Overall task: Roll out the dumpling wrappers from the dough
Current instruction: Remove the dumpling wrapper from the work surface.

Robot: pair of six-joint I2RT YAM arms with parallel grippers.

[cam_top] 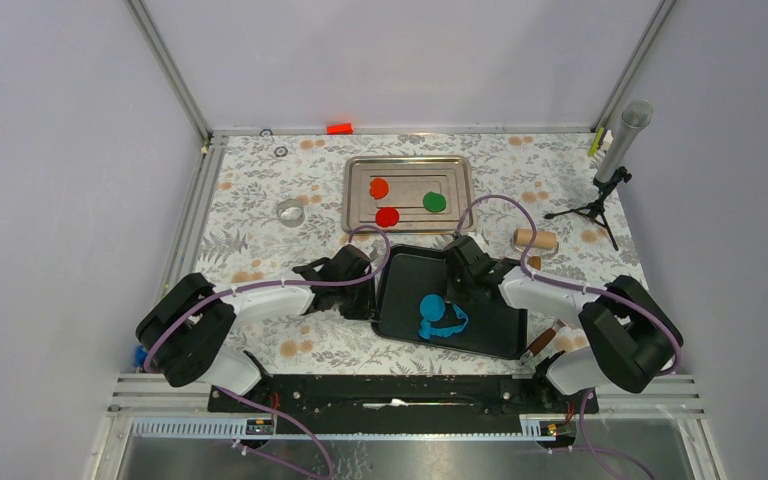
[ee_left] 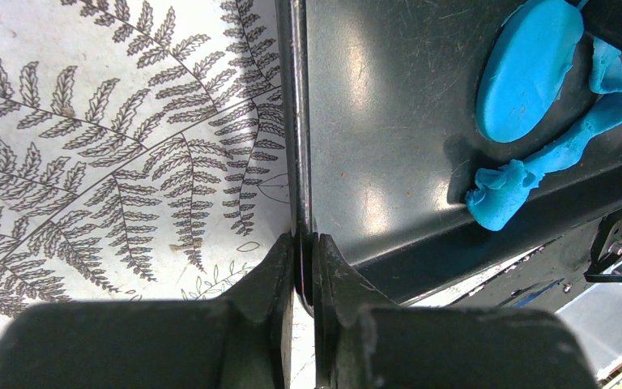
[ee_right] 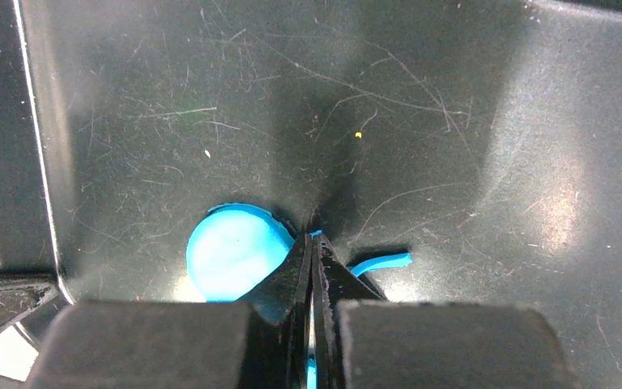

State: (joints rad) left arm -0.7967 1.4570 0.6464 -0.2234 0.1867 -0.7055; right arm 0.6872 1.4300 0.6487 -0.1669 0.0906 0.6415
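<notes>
Ragged blue clay scrap strip [ee_left: 559, 146] curls round flat blue clay disc [ee_left: 526, 73] (end hidden by fingers). R gripper [ee_right: 312, 239] pinches it, L gripper [ee_left: 303, 243] clamps black tray [ee_left: 372, 121] rim.

Glossy scratched tray [ee_right: 453, 121]; seemingly matt dough [ee_left: 502, 194]

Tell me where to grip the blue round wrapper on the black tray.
Probably its rim on the left, far side, coming from above: the blue wrapper lies flat on the black tray, and the ragged scrap hugs its right, near side.
</notes>
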